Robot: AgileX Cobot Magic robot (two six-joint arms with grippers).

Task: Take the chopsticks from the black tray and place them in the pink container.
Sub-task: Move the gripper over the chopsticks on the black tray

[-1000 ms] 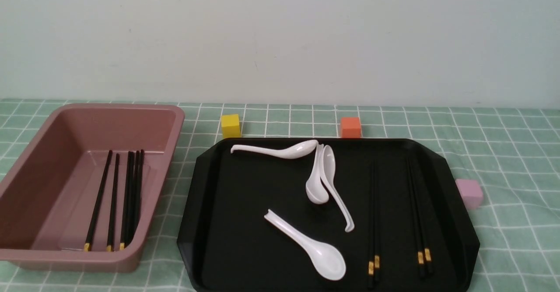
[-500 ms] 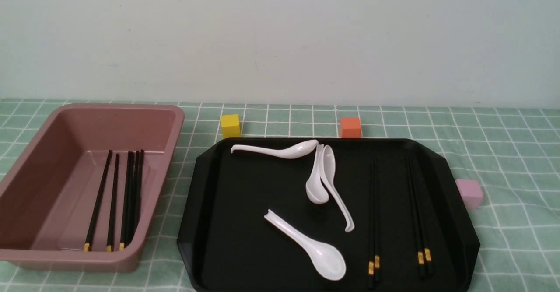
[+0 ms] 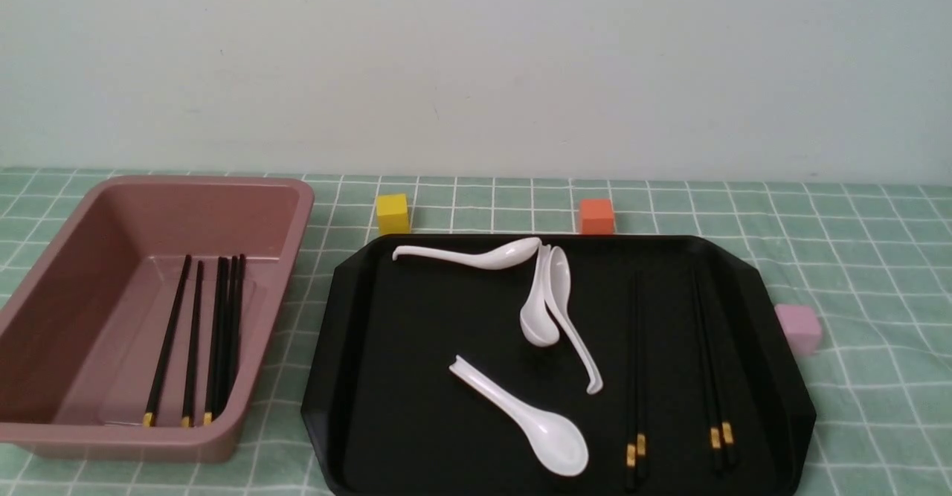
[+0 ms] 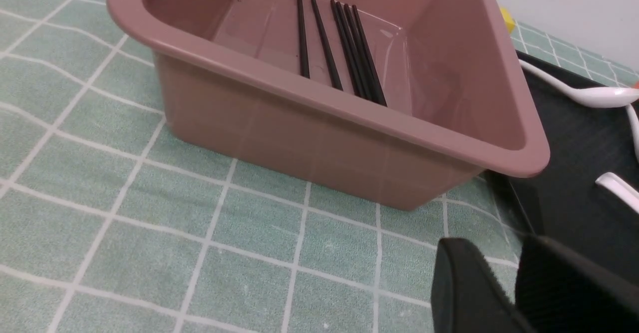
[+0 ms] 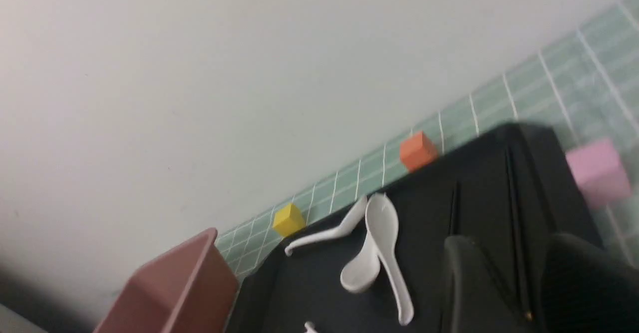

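The right tool was nearest to the black chopsticks

Two pairs of chopsticks lay on the right side of the black tray [image 3: 323, 395]. The inner pair [image 3: 631, 453] ran almost straight from near the tray's far edge toward its near edge. The outer pair [image 3: 715, 439] leaned a bit, with its gold bands farther to the right than its thin tips. Both pairs had their gold bands toward the robot.

The right tool [image 5: 514, 243] had its two fingers spread, with nothing in them. It looked like the best one to reach, because those sticks were on its side of the tray. Its fingers would need to go across the long sticks and squeeze from both sides.

The left tool [image 4: 496, 245] was spread and empty too. It was near the pink container [image 3: 291, 258], which stood to the left of the tray with other chopsticks [image 3: 216, 347] inside. So the sticks would have to go left, past the white spoons [image 3: 556, 444] on the tray, to get there.
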